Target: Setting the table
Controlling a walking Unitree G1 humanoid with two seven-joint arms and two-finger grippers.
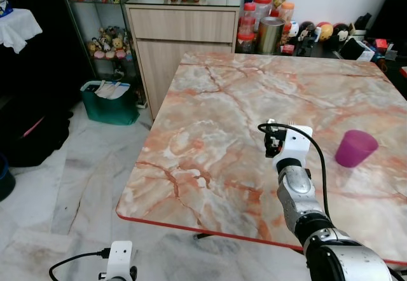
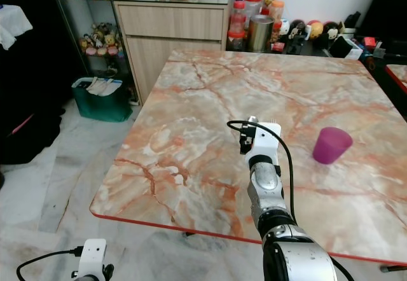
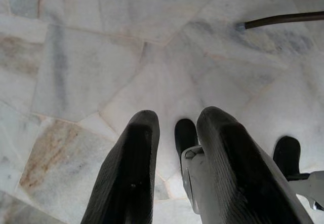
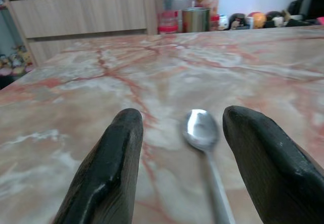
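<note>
A silver spoon (image 4: 201, 127) lies flat on the marble table (image 1: 216, 96), its bowl pointing away from my wrist. My right gripper (image 4: 179, 115) hovers low over it, open, one black finger on each side and neither touching it. In the eye views the right arm reaches over the table's near part, and its white wrist camera (image 1: 296, 141) hides the spoon. A purple cup (image 1: 355, 147) stands upright on the table, to the right of that wrist. My left gripper (image 3: 174, 120) hangs idle over the pale floor, fingers slightly apart and holding nothing.
The table's red-rimmed front edge (image 1: 191, 225) is just below my right arm. A wooden cabinet (image 1: 181, 33) and several jars (image 1: 270, 33) stand past the far edge. On the floor at the left is a green bin (image 1: 109, 103).
</note>
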